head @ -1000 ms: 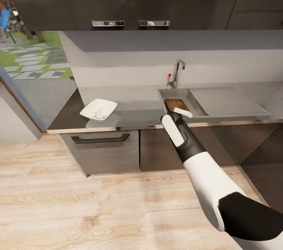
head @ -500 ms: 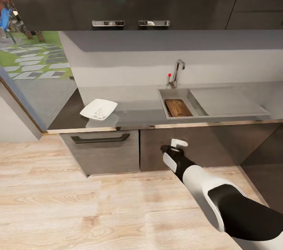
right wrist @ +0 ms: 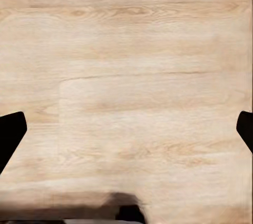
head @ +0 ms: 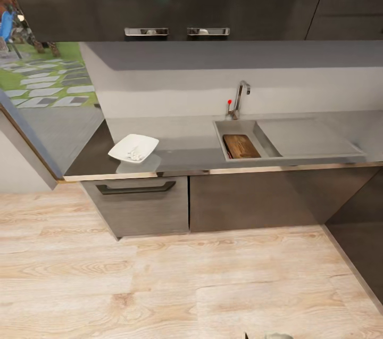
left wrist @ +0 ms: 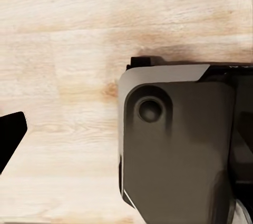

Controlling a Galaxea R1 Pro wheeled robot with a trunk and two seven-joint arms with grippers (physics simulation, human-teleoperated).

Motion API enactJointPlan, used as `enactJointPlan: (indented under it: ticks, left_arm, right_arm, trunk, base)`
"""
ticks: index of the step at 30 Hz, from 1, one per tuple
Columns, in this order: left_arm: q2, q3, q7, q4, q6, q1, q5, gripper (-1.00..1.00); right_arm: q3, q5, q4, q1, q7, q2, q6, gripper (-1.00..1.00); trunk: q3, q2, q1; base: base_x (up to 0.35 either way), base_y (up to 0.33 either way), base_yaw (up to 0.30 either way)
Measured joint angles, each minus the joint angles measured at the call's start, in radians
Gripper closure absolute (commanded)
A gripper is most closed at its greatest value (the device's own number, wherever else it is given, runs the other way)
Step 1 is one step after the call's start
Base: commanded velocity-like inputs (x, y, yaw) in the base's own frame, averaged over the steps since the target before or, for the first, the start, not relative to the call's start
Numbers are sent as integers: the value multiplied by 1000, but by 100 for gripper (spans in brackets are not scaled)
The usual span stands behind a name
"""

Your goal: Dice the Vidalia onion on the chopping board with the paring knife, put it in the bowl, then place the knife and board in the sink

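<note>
The chopping board [head: 241, 146] lies in the sink [head: 266, 139], right claw [right wrist: 126, 129] over floor.

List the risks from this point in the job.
1. The chopping board lies in the sink, but no paring knife is visible with it; it may be hidden or missing, so that step could be unfinished.
2. The bowl sits near the countertop front edge, so a passing arm might knock it off.
3. The right gripper points at the floor, open and empty.
</note>
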Motion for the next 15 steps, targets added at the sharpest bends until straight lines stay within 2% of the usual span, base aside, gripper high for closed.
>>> enactJointPlan:
  ticks: [2,5,8,15]
  left_arm:
    - [4,0,2,0,0,0,26,-100]
    - [11,0,3,0,0,0,70,-100]
    - [16,0,3,1,1,0,100,-100]
    - [17,-1,3,2,1,0,114,-100]
  right_arm:
    - [2,4,1,109,55,-33,-83,-100]
    - [4,12,1,197,103,-51,-133,-100]
    - [4,13,0,230,118,-57,-146,-100]
    - [-7,-8,-8,246,97,-56,-152,-100]
  trunk:
    - [0,0,0]
    - [0,0,0]
    - [0,0,0]
    - [0,0,0]
  base:
    - [0,0,0]
    - [0,0,0]
    - [0,0,0]
    - [0,0,0]
